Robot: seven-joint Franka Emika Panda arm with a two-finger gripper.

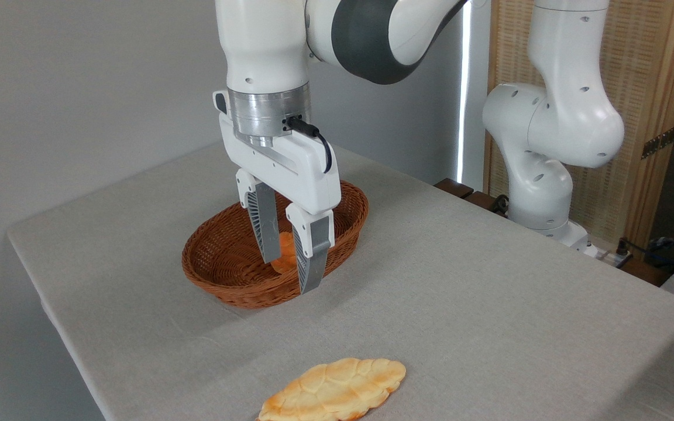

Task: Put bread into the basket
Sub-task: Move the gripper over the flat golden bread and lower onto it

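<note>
The bread (334,390), a long flat pale golden loaf with a cracked top and browned edges, lies on the table near the front edge. The reddish-brown wicker basket (220,257) sits further back, at the middle left. My gripper (290,275) hangs over the basket's right half with its fingers apart and pointing down. Nothing is held between them. A small orange bun (284,256) lies inside the basket, showing between the fingers and partly hidden by them. The bread is well clear of the gripper, in front of it and to the right.
A grey cloth covers the table (489,292). The arm's white base (547,193) stands at the back right edge, with cables and a wooden screen behind it. The table's left edge runs well away from the basket.
</note>
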